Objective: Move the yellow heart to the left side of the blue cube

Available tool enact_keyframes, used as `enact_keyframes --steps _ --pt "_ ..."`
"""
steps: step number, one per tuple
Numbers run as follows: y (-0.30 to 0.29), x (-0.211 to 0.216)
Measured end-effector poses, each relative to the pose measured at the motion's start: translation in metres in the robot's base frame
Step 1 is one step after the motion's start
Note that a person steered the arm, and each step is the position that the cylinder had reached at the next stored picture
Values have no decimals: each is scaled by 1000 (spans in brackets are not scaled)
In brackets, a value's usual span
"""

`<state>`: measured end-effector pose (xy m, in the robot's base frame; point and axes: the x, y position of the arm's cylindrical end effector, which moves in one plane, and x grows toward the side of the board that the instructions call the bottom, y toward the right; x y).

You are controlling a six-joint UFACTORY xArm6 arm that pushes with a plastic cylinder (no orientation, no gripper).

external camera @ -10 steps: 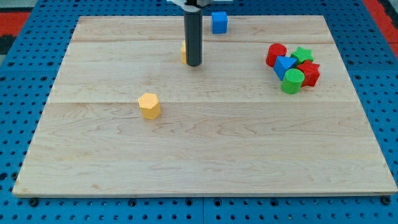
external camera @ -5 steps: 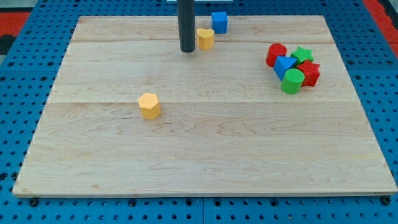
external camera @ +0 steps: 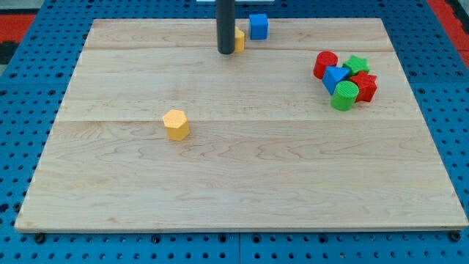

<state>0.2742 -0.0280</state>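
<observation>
The yellow heart (external camera: 239, 39) lies near the view's top edge of the wooden surface (external camera: 242, 176), mostly hidden behind the rod; only its right-hand portion shows. It sits just to the view's left of the blue cube (external camera: 258, 26) and slightly below it, near but apparently not touching.

My tip (external camera: 226, 52) rests against the heart's front side, towards the view's bottom, left of its middle. The arm carries no jaws, only the rod, so there is nothing to open or close and nothing is held; contact is by pushing alone.

Step in hand: the final approach. The heart is already on the cube's left, so the task appears close to complete, possibly complete.

Next move, as a judgement: at most a short, gentle push toward the view's right and slightly upward to close the gap, stopping before the heart displaces the cube. Pushing off-centre could rotate the heart or slide it past the cube's lower face.

Elsewhere, a yellow hexagonal block (external camera: 176, 124) stands well apart at centre-left. A cluster at the view's right holds a red cylinder (external camera: 325, 64), a green star (external camera: 357, 64), a blue block (external camera: 335, 77), a red block (external camera: 365, 86) and a green cylinder (external camera: 344, 95). None obstructs the path.
</observation>
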Motion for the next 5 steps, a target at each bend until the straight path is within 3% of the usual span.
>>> enact_keyframes --steps 1,3,4,5 --pt "-6 -13" --pt "27 27" --pt "54 15" --pt "39 3"
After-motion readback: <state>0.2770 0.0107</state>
